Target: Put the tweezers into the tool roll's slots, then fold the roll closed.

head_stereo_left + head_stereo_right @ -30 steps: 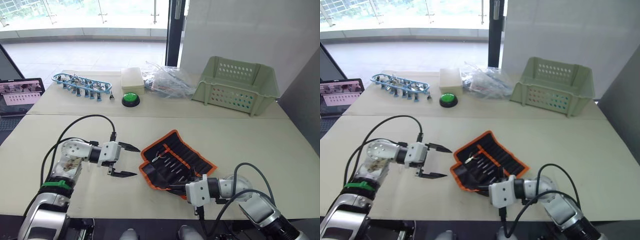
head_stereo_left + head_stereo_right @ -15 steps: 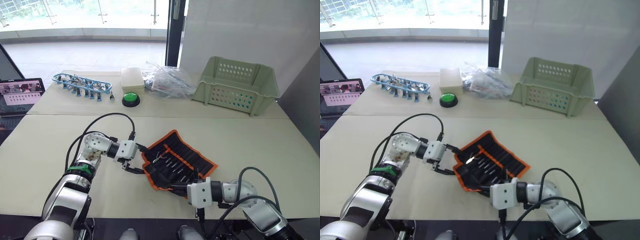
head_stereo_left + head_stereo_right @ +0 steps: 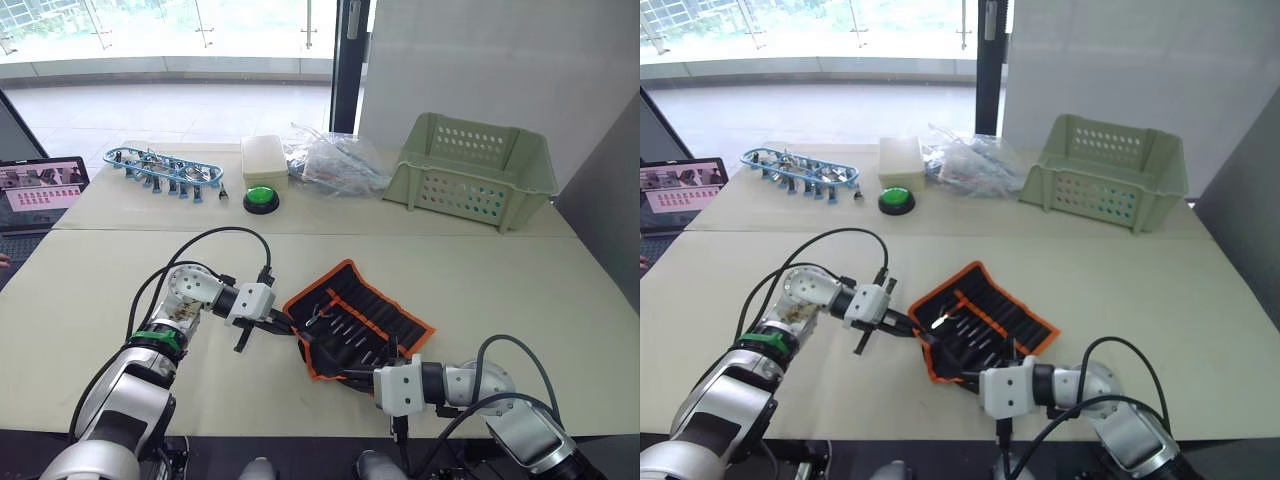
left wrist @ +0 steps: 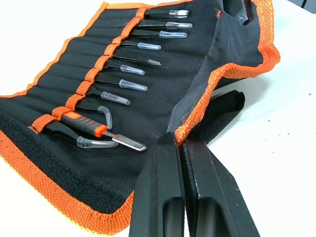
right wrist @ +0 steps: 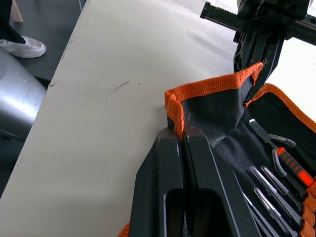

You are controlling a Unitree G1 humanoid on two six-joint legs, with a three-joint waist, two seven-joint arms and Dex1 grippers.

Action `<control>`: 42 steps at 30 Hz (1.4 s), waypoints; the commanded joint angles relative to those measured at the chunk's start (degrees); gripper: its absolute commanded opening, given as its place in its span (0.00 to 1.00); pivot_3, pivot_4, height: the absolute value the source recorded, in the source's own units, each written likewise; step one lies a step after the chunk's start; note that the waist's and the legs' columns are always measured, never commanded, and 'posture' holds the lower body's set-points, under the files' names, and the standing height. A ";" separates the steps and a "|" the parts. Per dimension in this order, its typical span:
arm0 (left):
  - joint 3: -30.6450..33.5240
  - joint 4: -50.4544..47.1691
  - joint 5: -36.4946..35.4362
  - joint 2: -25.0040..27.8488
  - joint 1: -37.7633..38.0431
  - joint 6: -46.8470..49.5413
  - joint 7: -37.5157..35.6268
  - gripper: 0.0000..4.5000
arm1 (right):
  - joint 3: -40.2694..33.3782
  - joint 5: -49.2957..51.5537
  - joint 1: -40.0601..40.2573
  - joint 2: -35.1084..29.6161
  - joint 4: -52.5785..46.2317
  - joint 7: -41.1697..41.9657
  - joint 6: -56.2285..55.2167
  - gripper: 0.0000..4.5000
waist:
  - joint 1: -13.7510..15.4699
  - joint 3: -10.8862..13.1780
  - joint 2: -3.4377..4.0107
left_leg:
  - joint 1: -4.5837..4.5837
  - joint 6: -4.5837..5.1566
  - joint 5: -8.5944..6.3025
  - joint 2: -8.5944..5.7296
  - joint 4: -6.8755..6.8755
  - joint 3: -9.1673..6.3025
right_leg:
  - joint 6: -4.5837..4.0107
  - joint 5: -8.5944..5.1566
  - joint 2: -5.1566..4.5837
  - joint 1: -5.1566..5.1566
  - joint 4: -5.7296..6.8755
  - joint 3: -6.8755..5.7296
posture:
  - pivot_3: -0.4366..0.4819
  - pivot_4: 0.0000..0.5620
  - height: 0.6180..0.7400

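Note:
The tool roll point(image 3: 368, 316) lies open on the near table, black with orange trim. Several slim black tweezers point(image 4: 148, 46) with clear tip caps sit in its slots point(image 4: 74, 59), beside an orange-handled tool point(image 4: 84, 125). My left gripper point(image 4: 180, 143) is shut on the orange trim of the roll's left edge, also seen from above point(image 3: 288, 327). My right gripper point(image 5: 181, 134) is shut on the near corner of the roll, pinching the orange trim point(image 3: 347, 377). The edge flap between the two grippers stands lifted off the table.
On the far table stand a pale green perforated basket point(image 3: 474, 170), a heap of clear plastic bags point(image 3: 335, 165), a white box point(image 3: 264, 158), a green button point(image 3: 262, 197) and a blue-framed rack of tools point(image 3: 165, 168). A laptop point(image 3: 40, 190) sits at the far left.
My left gripper swung right from open beside the roll and shut on its left edge. The right gripper kept its hold on the near corner.

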 commanded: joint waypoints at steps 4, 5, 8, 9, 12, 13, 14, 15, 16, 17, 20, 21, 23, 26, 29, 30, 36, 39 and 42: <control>3.24 -5.70 -2.20 2.47 3.33 1.73 0.23 0.01 | -1.20 -1.71 -0.62 0.94 -0.52 -2.01 1.41 0.00 | -0.06 0.00 0.00 | 0.02 0.00 0.00 0.00 0.00 0.00 | 0.00 0.00 0.01 0.00 0.03 0.00 | 0.48 0.27 0.78; 4.21 -7.25 -2.45 3.03 4.41 2.74 0.30 0.01 | -1.24 -1.80 -0.68 1.00 -0.41 -2.12 2.09 0.00 | -0.05 0.00 0.00 | 0.02 0.00 0.00 0.00 0.00 0.00 | 0.00 0.00 0.00 0.00 0.03 0.00 | 0.48 0.27 0.78; 7.31 -13.92 -3.71 6.87 10.16 5.32 1.92 0.01 | -1.29 -2.04 -1.50 0.95 0.33 -2.12 1.87 0.00 | -0.29 0.00 0.00 | 0.01 0.00 0.00 0.00 0.00 0.00 | 0.00 0.00 0.00 0.00 0.03 0.00 | 0.48 0.27 0.78; 8.48 -16.87 -4.17 8.23 12.57 6.53 2.87 0.01 | -1.31 -2.09 -1.96 0.89 0.64 -1.98 1.41 0.00 | -0.67 0.01 0.02 | 0.04 0.00 0.00 0.01 0.00 0.00 | 0.00 0.00 0.01 -0.01 0.03 0.03 | 0.48 0.27 0.78; 12.11 -27.69 -5.67 11.60 20.45 12.30 6.99 0.01 | -0.77 -3.05 -4.09 0.56 2.31 -1.35 -0.50 0.00 | -1.15 0.04 0.06 | 0.11 0.03 -0.02 0.05 -0.01 0.00 | 0.00 0.00 0.02 -0.03 0.23 0.03 | 0.48 0.27 0.78; 13.21 -31.13 -6.09 12.49 22.94 14.43 8.68 0.01 | -0.46 -3.41 -4.93 0.55 2.97 -1.21 -1.31 0.00 | -1.08 0.05 0.08 | 0.12 0.03 -0.02 0.05 -0.01 0.00 | 0.00 0.00 0.02 -0.02 0.26 0.03 | 0.48 0.27 0.78; 14.48 -34.48 -6.50 13.43 25.65 16.30 10.36 0.01 | -0.18 -3.55 -5.93 0.84 3.68 -1.16 -2.06 0.00 | -1.02 0.06 0.09 | 0.13 0.03 -0.02 0.06 -0.01 0.00 | 0.00 -0.01 0.02 -0.02 0.27 0.03 | 0.48 0.27 0.78; 15.81 -37.54 -6.68 14.24 28.38 17.73 12.05 0.01 | 0.05 -3.62 -7.08 1.28 4.43 -1.17 -2.77 0.00 | -0.99 0.06 0.09 | 0.13 0.03 -0.02 0.06 -0.01 0.00 | 0.01 -0.01 0.01 -0.01 0.28 0.03 | 0.48 0.27 0.78; 16.75 -39.78 -6.73 14.77 30.27 18.85 13.26 0.01 | 0.21 -3.62 -7.86 1.60 5.00 -1.20 -3.28 0.00 | -0.95 0.07 0.09 | 0.13 0.03 -0.02 0.06 -0.01 0.00 | 0.01 -0.01 0.01 -0.01 0.28 0.03 | 0.48 0.27 0.78; 18.00 -42.34 -6.87 15.35 32.65 20.38 15.06 0.01 | 0.45 -3.71 -8.88 1.87 5.74 -1.04 -3.87 0.00 | -0.92 0.07 0.09 | 0.15 0.03 -0.02 0.07 -0.01 0.01 | 0.01 -0.01 0.01 -0.01 0.28 0.03 | 0.48 0.27 0.78; 21.28 -49.10 -7.44 16.69 39.05 24.84 19.49 0.01 | 0.86 -3.78 -11.14 2.59 7.72 -0.66 -5.43 0.00 | -0.89 0.08 0.11 | 0.16 0.03 -0.02 0.07 -0.01 0.01 | 0.01 -0.01 0.01 -0.01 0.30 0.03 | 0.48 0.27 0.78; 22.08 -50.46 -7.41 16.95 40.73 26.40 20.78 0.01 | 1.05 -3.44 -11.73 3.11 8.30 -0.51 -5.45 0.00 | -0.89 0.08 0.11 | 0.16 0.03 -0.02 0.07 -0.01 0.01 | 0.01 -0.01 0.01 0.00 0.30 0.03 | 0.48 0.27 0.78; 23.51 -52.16 -6.49 17.02 43.25 28.44 23.62 0.01 | 1.46 -2.30 -12.71 4.41 9.06 -0.10 -4.52 0.00 | -0.87 0.08 0.11 | 0.17 0.03 -0.02 0.07 -0.01 0.01 | 0.01 -0.01 0.01 0.00 0.31 0.03 | 0.48 0.27 0.78; 24.05 -54.15 -7.16 15.72 42.30 33.84 27.88 0.01 | 1.65 -0.85 -12.67 5.48 9.00 1.10 -0.80 0.00 | -0.50 0.09 0.12 | 0.17 0.03 -0.02 0.07 -0.01 0.01 | 0.00 -0.01 0.01 -0.01 0.33 0.03 | 0.48 0.27 0.78; 22.74 -55.10 -6.53 14.94 40.00 38.04 30.36 0.01 | 1.40 0.01 -12.96 7.13 9.17 0.87 2.93 0.00 | 0.02 0.09 0.12 | 0.16 0.03 -0.02 0.05 0.00 0.01 | 0.00 -0.01 0.01 0.00 0.32 0.02 | 0.48 0.27 0.78; 22.31 -55.11 -6.22 14.85 39.67 38.69 30.50 0.01 | 1.26 -0.30 -13.23 7.51 9.61 0.41 3.51 0.00 | 0.01 0.09 0.12 | 0.16 0.03 -0.02 0.05 0.00 0.01 | 0.00 -0.01 0.01 0.00 0.32 0.02 | 0.48 0.27 0.78; 20.89 -52.17 -6.83 13.34 38.22 41.17 29.24 0.01 | 0.46 -4.49 -15.53 8.29 13.72 -3.82 5.24 0.00 | -0.08 0.09 0.14 | 0.17 0.03 -0.02 0.06 -0.01 0.02 | 0.00 -0.01 0.01 -0.03 0.35 0.02 | 0.48 0.27 0.78; 20.34 -49.87 -7.04 12.43 36.60 40.60 27.34 0.01 | 0.42 -6.85 -18.28 7.82 17.62 -4.98 3.39 0.00 | -0.08 0.10 0.14 | 0.17 0.03 -0.02 0.05 -0.01 0.03 | -0.01 -0.01 0.01 -0.03 0.35 0.02 | 0.48 0.27 0.78; 19.78 -47.35 -4.92 12.19 35.17 39.76 27.88 0.01 | 0.27 -6.40 -19.39 7.67 19.04 -4.47 2.37 0.00 | -0.07 0.10 0.14 | 0.18 0.02 -0.02 0.06 -0.01 0.03 | -0.01 -0.01 0.02 -0.03 0.35 0.01 | 0.48 0.27 0.78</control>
